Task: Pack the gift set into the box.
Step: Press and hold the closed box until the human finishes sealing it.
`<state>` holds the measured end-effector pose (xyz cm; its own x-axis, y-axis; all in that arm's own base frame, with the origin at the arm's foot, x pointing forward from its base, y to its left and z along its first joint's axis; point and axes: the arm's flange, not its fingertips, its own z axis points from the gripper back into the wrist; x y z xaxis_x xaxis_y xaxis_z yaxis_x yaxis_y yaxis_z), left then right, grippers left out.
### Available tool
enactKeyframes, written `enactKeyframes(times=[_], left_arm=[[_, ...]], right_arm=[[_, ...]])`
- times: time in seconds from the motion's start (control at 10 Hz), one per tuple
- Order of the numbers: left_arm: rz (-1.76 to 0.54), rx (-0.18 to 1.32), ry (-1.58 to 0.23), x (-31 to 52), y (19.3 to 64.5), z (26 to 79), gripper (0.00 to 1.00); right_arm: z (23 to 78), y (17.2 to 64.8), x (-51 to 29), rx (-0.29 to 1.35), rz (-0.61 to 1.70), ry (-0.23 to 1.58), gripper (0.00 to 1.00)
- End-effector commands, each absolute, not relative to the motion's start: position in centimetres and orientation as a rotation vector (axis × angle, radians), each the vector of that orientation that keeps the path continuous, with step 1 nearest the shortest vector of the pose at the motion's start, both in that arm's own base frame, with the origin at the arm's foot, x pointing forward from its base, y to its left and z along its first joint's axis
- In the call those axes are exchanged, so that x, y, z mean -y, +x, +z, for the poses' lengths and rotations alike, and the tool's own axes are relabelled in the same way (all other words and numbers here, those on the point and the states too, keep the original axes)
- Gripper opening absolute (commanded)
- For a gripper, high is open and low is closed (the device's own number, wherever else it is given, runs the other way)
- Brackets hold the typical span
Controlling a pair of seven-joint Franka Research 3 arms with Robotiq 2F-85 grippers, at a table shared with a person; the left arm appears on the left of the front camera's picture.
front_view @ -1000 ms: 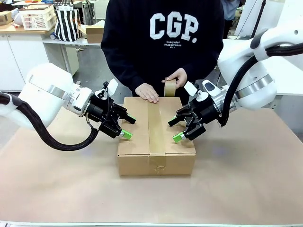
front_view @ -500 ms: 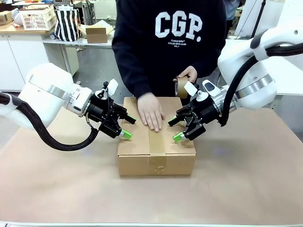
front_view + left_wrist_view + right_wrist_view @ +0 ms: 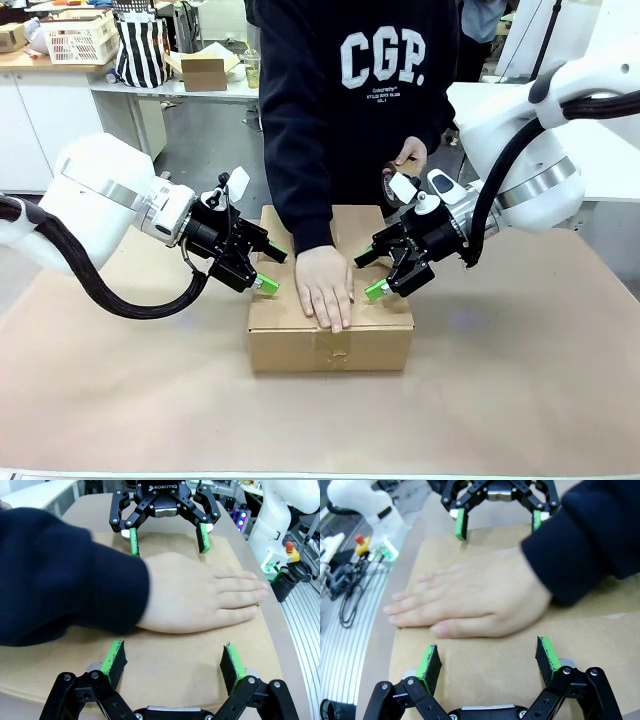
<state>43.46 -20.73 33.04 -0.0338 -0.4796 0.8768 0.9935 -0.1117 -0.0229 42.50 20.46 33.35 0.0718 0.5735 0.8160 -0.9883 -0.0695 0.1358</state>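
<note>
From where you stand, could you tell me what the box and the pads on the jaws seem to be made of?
The box looks like matte brown cardboard: dull, fibrous, with a folded edge and a tape patch on its front. The pads look like green rubber or foam, softly matte against the black, apparently hard links; which one, I cannot tell.

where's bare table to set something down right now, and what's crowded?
Free: the table strip in front of the box, and the outer corners beyond each arm. Crowded: the box top, where the person's hand lies flat between the open left gripper and open right gripper. The other hand holds a tape roll behind.
</note>
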Motion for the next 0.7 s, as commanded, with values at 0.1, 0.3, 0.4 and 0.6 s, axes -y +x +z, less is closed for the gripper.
enactKeyframes(times=[0.1,0.3,0.4,0.6], left_arm=[[-1.488,0.778,-0.905,20.74,43.38,32.93,1.0],[-1.488,0.778,-0.905,20.74,43.38,32.93,1.0],[-1.488,0.778,-0.905,20.74,43.38,32.93,1.0],[-1.488,0.778,-0.905,20.74,43.38,32.93,1.0]], right_arm=[[32.92,42.33,-20.46,0.637,1.43,0.866,1.0],[32.92,42.33,-20.46,0.637,1.43,0.866,1.0],[32.92,42.33,-20.46,0.637,1.43,0.866,1.0],[32.92,42.33,-20.46,0.637,1.43,0.866,1.0]])
